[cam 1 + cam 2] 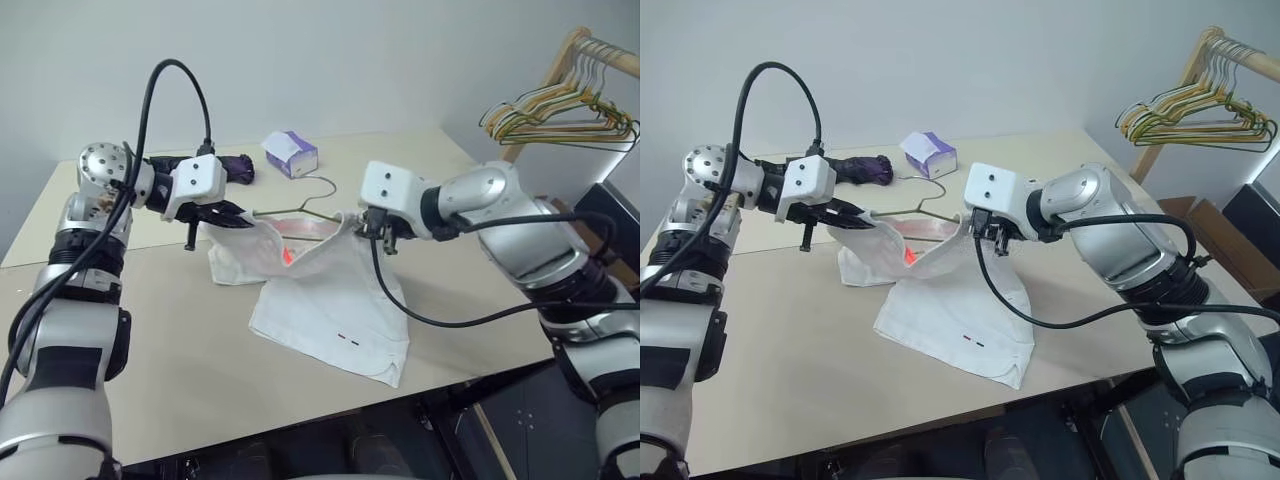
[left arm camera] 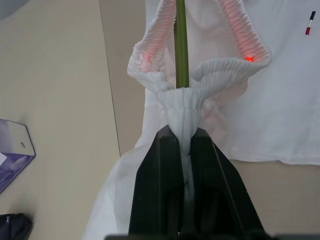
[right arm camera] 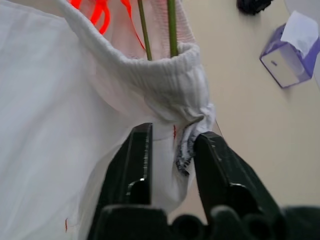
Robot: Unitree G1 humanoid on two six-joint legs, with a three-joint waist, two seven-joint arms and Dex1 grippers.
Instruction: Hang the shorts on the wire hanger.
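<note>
The white shorts (image 1: 330,310) are lifted at the waistband and trail down onto the table (image 1: 180,340), with two tiny dark and red marks near the front hem. The thin wire hanger (image 1: 300,208) runs inside the waistband between my two grippers, and its hook curls toward the back of the table. My left gripper (image 2: 182,132) is shut on a bunched end of the waistband, and the wire (image 2: 181,45) rises from that bunch. At the other end of the waistband my right gripper (image 3: 172,135) stands open, with the gathered fabric hanging loosely between its fingers.
A white-and-purple tissue box (image 1: 290,153) and a dark purple bundle (image 1: 235,167) lie at the back of the table. A rack with a bunch of yellow, green and white hangers (image 1: 560,115) stands off the table to the right. The table's front edge runs just below the shorts' hem.
</note>
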